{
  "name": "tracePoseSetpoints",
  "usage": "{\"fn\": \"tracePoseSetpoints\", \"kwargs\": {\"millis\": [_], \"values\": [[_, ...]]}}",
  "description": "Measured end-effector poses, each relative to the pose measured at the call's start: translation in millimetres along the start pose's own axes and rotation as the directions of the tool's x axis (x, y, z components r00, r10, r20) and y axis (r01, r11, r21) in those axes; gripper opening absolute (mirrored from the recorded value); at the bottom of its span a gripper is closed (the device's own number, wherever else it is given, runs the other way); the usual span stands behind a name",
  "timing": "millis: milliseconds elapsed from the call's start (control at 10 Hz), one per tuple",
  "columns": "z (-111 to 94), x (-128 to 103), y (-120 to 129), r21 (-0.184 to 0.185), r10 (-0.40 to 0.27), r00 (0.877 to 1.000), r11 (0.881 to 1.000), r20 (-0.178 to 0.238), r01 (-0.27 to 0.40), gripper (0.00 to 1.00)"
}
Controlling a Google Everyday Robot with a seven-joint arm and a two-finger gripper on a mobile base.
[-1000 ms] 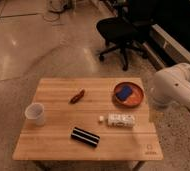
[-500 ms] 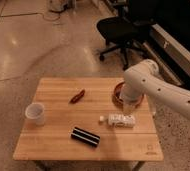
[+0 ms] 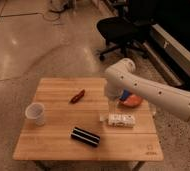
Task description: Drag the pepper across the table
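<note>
Reaching in from the 3 o'clock side of the table (image 3: 58, 87), I am bending my white arm (image 3: 158, 95) at a rounded elbow over the far right part of the top and pointing its last link downward. My gripper (image 3: 111, 106) is hanging at about 1 o'clock from the table's centre, directly over the near end of the white bottle (image 3: 121, 120) and just beside the orange bowl (image 3: 134, 101). How wide it is set is not showing from this angle, and I am unable to say whether it is touching the bottle.

The pepper (image 3: 78, 96) is lying on bare wood at about 11 o'clock from the centre. It is slim and dark red, slanting with one end toward 1 o'clock and the other toward 7 o'clock. It is sitting at roughly 9 o'clock from my gripper, apart from it, with open planks between the two.

The white cup (image 3: 35, 113) is standing upright at 9 o'clock, near the left edge. The black bar with white stripes (image 3: 85, 136) is lying flat at 6 o'clock. The bowl, at 2 o'clock, is carrying a blue thing (image 3: 124, 94) partly hidden by my arm. A small dark logo mark (image 3: 149, 148) is showing at the 5 o'clock corner. A black office chair (image 3: 119, 27) is standing on the floor beyond the far edge, toward 1 o'clock.
</note>
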Motion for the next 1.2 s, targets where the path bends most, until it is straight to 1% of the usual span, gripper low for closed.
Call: {"fn": "tracePoseSetpoints", "kwargs": {"millis": [300,500,800,1000,1200], "values": [[14.1,-21.8,-25.8,0.01,-0.078,0.997,0.997,0.01,0.078,0.65],[29.5,-41.5,-44.1,0.007,-0.135,0.991,0.991,0.013,0.135,0.65],[55.0,-48.8,-72.2,-0.01,-0.182,0.983,0.983,0.0,0.182,0.65],[72.0,-56.4,-92.5,-0.014,-0.223,0.975,0.975,0.003,0.223,0.65],[85.6,-63.0,-109.5,-0.01,-0.249,0.968,0.968,0.015,0.249,0.65]]}}
